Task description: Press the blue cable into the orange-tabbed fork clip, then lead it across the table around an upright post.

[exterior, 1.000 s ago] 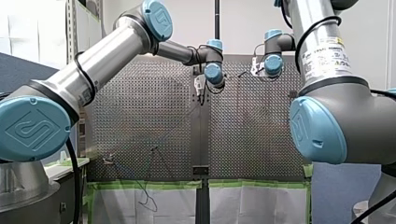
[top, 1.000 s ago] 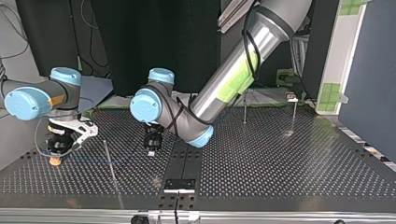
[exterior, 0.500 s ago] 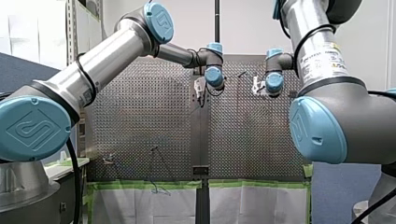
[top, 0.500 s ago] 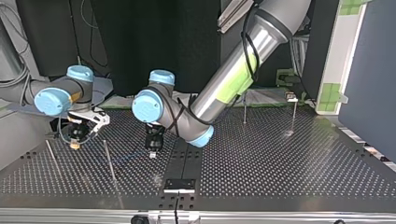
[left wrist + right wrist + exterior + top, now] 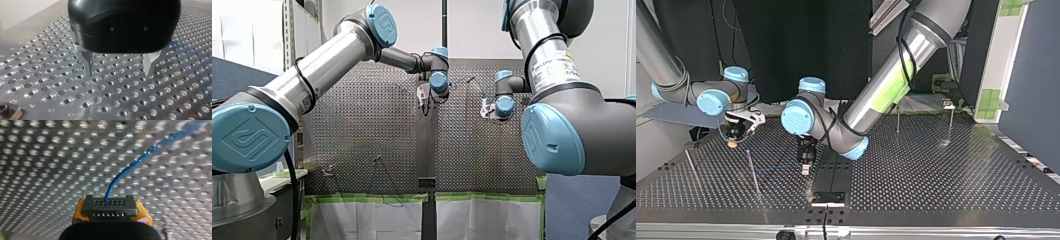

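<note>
right gripper [image 5: 110, 207] pinches blue cable [image 5: 140, 158] | left gripper [image 5: 118, 73] spread wide

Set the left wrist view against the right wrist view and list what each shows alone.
Left wrist view only: my left tool, open with nothing in it, just above the surface. Right wrist view only: my right tool, shut on the blue cable, which runs off ahead of it over the holes. Both: the perforated table.
</note>
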`<state>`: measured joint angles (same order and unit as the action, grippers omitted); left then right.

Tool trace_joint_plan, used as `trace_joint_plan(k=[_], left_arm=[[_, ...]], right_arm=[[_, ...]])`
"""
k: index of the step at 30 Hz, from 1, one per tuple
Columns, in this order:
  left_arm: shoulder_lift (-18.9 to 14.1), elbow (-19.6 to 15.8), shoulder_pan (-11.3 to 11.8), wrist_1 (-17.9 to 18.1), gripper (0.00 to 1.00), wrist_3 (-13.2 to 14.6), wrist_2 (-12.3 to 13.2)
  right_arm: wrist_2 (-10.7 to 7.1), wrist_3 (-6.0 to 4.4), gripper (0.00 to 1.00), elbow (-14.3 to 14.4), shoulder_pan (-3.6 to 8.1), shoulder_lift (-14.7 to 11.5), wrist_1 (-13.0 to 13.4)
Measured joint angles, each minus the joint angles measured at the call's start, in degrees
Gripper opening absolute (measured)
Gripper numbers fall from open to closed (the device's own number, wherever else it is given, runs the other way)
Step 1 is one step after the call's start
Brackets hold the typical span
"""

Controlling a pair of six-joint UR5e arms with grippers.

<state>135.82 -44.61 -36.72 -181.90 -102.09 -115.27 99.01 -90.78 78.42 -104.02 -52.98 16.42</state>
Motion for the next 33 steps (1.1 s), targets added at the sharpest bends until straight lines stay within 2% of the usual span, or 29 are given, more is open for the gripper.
trace_joint_plan(k=[9, 13, 20, 33], left_arm=[[0.00, -0.02, 0.05, -0.12, 1.00, -0.64, 0.16], [0.00, -0.02, 0.06, -0.13, 1.00, -1.20, 0.37], [-0.01, -0.04, 0.11, -0.13, 1.00, -1.43, 0.36], [-0.01, -0.03, 0.15, -0.13, 1.00, -1.45, 0.16]], right_arm=[[-0.04, -0.16, 0.00, 2.96, 0.11, 3.12, 4.06], [0.05, -0.05, 0.00, 3.81, 0.53, 4.53, 5.22], [0.11, -0.10, 0.00, 4.70, 0.96, 8.28, 7.60], [0.34, 0.14, 0.00, 4.93, 1.69, 14.15, 9.66]])
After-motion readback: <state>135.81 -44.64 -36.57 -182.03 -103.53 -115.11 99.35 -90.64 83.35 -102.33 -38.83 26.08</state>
